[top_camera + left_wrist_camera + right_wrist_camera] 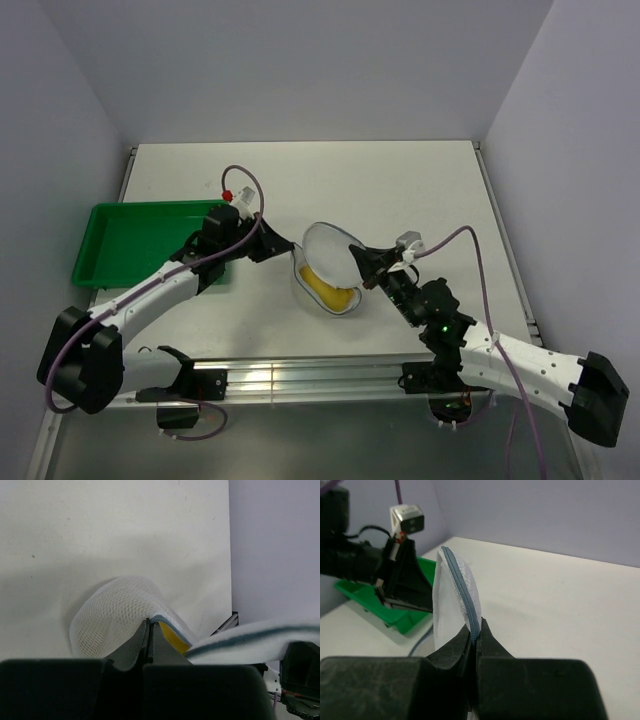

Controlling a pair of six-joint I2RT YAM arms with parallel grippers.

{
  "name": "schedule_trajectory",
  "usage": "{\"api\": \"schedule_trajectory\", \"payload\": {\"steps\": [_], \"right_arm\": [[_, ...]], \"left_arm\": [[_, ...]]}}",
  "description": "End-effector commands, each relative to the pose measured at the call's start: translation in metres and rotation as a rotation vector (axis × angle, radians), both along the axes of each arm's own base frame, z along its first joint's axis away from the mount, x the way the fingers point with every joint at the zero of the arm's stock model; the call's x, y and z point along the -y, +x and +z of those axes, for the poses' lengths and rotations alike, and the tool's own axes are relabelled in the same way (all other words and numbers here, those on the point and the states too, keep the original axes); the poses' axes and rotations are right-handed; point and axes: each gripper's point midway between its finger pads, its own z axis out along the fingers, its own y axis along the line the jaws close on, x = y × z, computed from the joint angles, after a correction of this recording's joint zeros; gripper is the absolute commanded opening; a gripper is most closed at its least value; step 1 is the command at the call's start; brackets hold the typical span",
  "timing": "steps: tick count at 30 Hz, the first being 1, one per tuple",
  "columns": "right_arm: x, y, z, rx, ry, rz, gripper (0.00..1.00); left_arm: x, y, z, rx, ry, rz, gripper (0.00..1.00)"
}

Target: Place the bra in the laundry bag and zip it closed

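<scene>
Right gripper (474,636) pinched tight on bag (452,597) zipper trim (462,587), holding top half up like a lid. Left gripper (149,625) clamped on lower rim, likely anchoring. Bra (329,290) inside bag, mid-table; zip not yet closed.

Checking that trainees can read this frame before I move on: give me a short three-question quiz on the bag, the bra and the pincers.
1. True or false: the bra sits inside the laundry bag.
2. What does the right pincer pinch? A the bag's blue zipper edge; B the bra; C nothing.
3. Is the bag zipped fully closed?
Key: 1 true; 2 A; 3 no, its halves gape and yellow shows between them.
</scene>
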Motion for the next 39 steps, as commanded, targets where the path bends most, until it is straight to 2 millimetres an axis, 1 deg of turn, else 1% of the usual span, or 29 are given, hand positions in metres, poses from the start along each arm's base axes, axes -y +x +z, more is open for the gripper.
{"api": "schedule_trajectory", "payload": {"steps": [1, 2, 4, 5, 6, 7, 9, 10, 11, 12, 14, 15, 17, 18, 19, 20, 21, 22, 23, 24, 25, 26, 27, 29, 30, 34, 35, 38, 39], "right_arm": [[0.027, 0.022, 0.008, 0.056, -0.12, -0.251, 0.0], [0.03, 0.025, 0.019, 0.075, -0.104, -0.28, 0.0], [0.03, 0.029, 0.025, 0.096, -0.13, -0.311, 0.0], [0.029, 0.03, 0.034, 0.128, -0.147, -0.321, 0.0], [0.028, 0.03, 0.035, 0.137, -0.166, -0.328, 0.0], [0.024, 0.032, 0.031, 0.149, -0.22, -0.334, 0.0], [0.017, 0.028, 0.031, 0.157, -0.246, -0.345, 0.0], [0.013, 0.028, 0.025, 0.168, -0.305, -0.356, 0.0], [0.014, 0.026, 0.027, 0.173, -0.299, -0.383, 0.0], [0.006, 0.02, 0.025, 0.184, -0.321, -0.366, 0.0], [-0.002, 0.015, 0.023, 0.197, -0.379, -0.362, 0.03], [-0.014, 0.004, 0.018, 0.2, -0.395, -0.313, 0.05], [-0.023, -0.01, 0.004, 0.184, -0.421, -0.263, 0.13], [-0.019, -0.013, 0.001, 0.162, -0.412, -0.281, 0.16], [-0.02, -0.023, 0.004, 0.151, -0.369, -0.255, 0.23], [-0.019, -0.028, -0.002, 0.144, -0.391, -0.234, 0.27], [-0.024, -0.034, 0.0, 0.147, -0.379, -0.188, 0.35], [-0.023, -0.043, 0.012, 0.132, -0.298, -0.137, 0.37], [-0.026, -0.049, 0.007, 0.119, -0.327, -0.082, 0.4], [-0.03, -0.055, 0.01, 0.108, -0.301, -0.026, 0.43], [-0.036, -0.068, 0.02, 0.098, -0.226, 0.074, 0.54], [-0.038, -0.072, 0.015, 0.084, -0.253, 0.114, 0.58], [-0.041, -0.075, 0.014, 0.072, -0.259, 0.152, 0.61], [-0.051, -0.087, 0.005, 0.017, -0.307, 0.256, 0.63], [-0.054, -0.089, 0.003, 0.001, -0.318, 0.273, 0.63], [-0.066, -0.09, -0.017, -0.07, -0.353, 0.309, 0.63], [-0.067, -0.09, -0.016, -0.091, -0.349, 0.311, 0.63], [-0.055, -0.073, -0.012, -0.155, -0.291, 0.224, 0.63], [-0.043, -0.055, -0.007, -0.179, -0.251, 0.18, 0.63]], "left_arm": [[0.014, 0.011, 0.034, 0.102, -0.06, -0.095, 0.0], [0.015, 0.011, 0.034, 0.098, -0.057, -0.102, 0.0], [0.014, 0.01, 0.035, 0.104, -0.049, -0.105, 0.0], [0.014, 0.009, 0.034, 0.103, -0.044, -0.106, 0.0], [0.013, 0.009, 0.035, 0.105, -0.037, -0.102, 0.0], [0.011, 0.009, 0.037, 0.113, -0.036, -0.101, 0.0], [0.012, 0.006, 0.038, 0.111, -0.039, -0.107, 0.0], [0.012, 0.006, 0.038, 0.112, -0.038, -0.11, 0.0], [0.011, 0.005, 0.037, 0.111, -0.035, -0.109, 0.0], [0.011, 0.005, 0.036, 0.111, -0.034, -0.11, 0.0], [0.01, 0.007, 0.034, 0.111, -0.022, -0.108, 0.0], [0.01, 0.007, 0.032, 0.103, -0.011, -0.106, 0.0], [0.009, 0.011, 0.036, 0.117, 0.0, -0.106, 0.0], [0.009, 0.012, 0.036, 0.12, 0.006, -0.104, 0.0], [0.01, 0.013, 0.038, 0.125, 0.006, -0.105, 0.0], [0.01, 0.014, 0.039, 0.131, 0.006, -0.106, 0.0], [0.01, 0.014, 0.04, 0.131, 0.006, -0.106, 0.0], [0.01, 0.014, 0.04, 0.134, 0.007, -0.105, 0.0], [0.009, 0.015, 0.041, 0.137, 0.009, -0.102, 0.0], [0.009, 0.015, 0.041, 0.139, 0.011, -0.099, 0.0], [0.008, 0.015, 0.042, 0.144, 0.015, -0.097, 0.0], [0.007, 0.016, 0.043, 0.147, 0.013, -0.095, 0.0], [0.006, 0.016, 0.044, 0.151, 0.01, -0.093, 0.0], [0.007, 0.016, 0.044, 0.154, 0.008, -0.094, 0.0], [0.006, 0.016, 0.045, 0.156, 0.006, -0.094, 0.0], [0.007, 0.015, 0.043, 0.159, 0.0, -0.102, 0.0], [0.007, 0.014, 0.044, 0.162, 0.001, -0.104, 0.0], [0.007, 0.011, 0.043, 0.181, 0.012, -0.133, 0.0], [0.007, 0.009, 0.042, 0.198, 0.018, -0.147, 0.0]]}}
